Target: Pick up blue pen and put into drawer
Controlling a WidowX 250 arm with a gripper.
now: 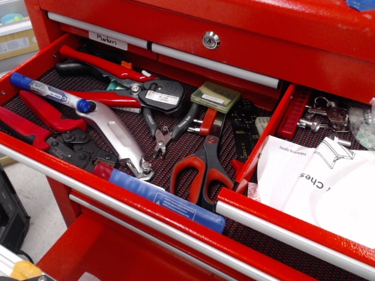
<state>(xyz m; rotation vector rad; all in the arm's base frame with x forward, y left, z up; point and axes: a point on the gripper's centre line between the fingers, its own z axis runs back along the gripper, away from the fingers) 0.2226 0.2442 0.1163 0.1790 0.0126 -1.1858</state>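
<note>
The blue pen (51, 92), a thick marker with a white labelled barrel, blue cap and blue end, lies at the left of the red tool drawer (76, 170), resting across red-handled pliers (41, 126) and a silver tool (114, 134). The other red drawer (281, 225) at the right has a silver pull bar and dark mesh liner and holds white papers (319, 181) and keys (328, 117). No gripper shows in this view.
Red-handled scissors (202, 170), small cutters (167, 134), a crimper (155, 96) and a flat blue plastic strip (170, 202) lie in the left drawer. A red divider wall (266, 137) separates the two drawers. A shut drawer with a lock (211, 40) is above.
</note>
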